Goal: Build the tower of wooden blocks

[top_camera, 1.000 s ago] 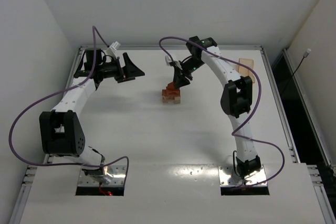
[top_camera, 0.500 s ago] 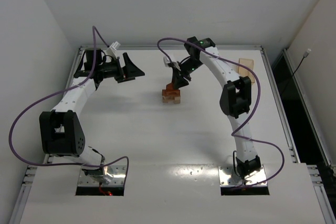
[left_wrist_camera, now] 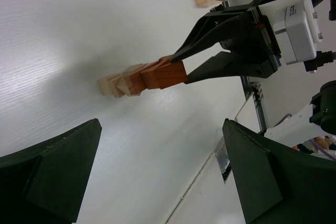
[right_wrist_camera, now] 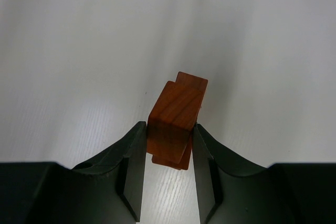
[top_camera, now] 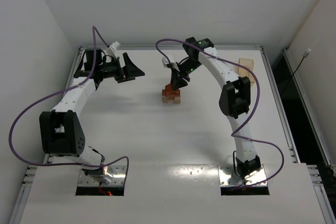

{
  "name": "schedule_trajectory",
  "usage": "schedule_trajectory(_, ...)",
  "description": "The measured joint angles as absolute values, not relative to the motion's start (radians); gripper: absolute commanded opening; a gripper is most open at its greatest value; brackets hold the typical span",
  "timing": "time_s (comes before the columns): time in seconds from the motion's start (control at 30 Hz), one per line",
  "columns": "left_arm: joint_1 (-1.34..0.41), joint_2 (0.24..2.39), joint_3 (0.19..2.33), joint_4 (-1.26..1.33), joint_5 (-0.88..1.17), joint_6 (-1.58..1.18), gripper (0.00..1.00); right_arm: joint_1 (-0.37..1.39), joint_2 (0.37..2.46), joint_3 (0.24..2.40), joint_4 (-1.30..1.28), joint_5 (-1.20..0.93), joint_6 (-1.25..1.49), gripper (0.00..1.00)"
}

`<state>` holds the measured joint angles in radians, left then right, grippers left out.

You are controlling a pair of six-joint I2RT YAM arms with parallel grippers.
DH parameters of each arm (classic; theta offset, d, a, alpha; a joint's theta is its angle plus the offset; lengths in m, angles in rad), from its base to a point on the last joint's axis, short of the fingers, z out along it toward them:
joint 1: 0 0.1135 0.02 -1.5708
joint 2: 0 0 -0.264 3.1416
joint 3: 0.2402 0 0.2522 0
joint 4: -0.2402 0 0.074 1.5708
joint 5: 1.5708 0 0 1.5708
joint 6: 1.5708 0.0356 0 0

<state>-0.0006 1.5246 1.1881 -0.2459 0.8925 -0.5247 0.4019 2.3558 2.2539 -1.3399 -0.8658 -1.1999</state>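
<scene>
From above: shows the wood block tower [top_camera: 170, 94] standing on the table [top_camera: 157, 145] nearer the far edge, with the right gripper [top_camera: 175, 81] poised on its top from an arm arched high; left gripper [top_camera: 129, 70] well apart toward the far left corner, fingers spread wide, empty. From the left wrist: tan pieces below, reddish-brown above, 2 black fingers pinching the top block [left_wrist_camera: 170, 73]. From the right wrist: fingers closed on that block's flat sides. Probably light, stiff, smooth, easily toppled; best gripped on parallel faces.
</scene>
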Motion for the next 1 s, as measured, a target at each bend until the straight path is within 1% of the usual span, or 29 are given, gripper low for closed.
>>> schedule_trajectory(0.17,0.000,1.525,1.188,-0.246,0.892,-0.525,1.00,0.402,2.356,2.254,-1.340,-0.866,-1.200,0.28)
schedule_trajectory(0.23,-0.001,1.525,1.188,-0.246,0.892,-0.525,1.00,0.402,2.356,2.254,-1.337,-0.866,-1.200,0.26)
schedule_trajectory(0.63,0.000,1.525,1.188,-0.246,0.892,-0.525,1.00,0.395,2.356,2.254,-1.331,-0.864,-1.195,0.26)
schedule_trajectory(0.77,-0.001,1.525,1.188,-0.246,0.892,-0.525,1.00,0.394,2.356,2.254,-1.328,-0.860,-1.192,0.34)
schedule_trajectory(0.9,-0.001,1.525,1.188,-0.245,0.892,-0.525,1.00,0.394,2.356,2.254,-1.328,-0.848,-1.190,0.48)
schedule_trajectory(1.0,-0.001,1.525,1.188,-0.245,0.892,-0.525,1.00,0.394,2.356,2.253,-1.325,-0.844,-1.188,0.53)
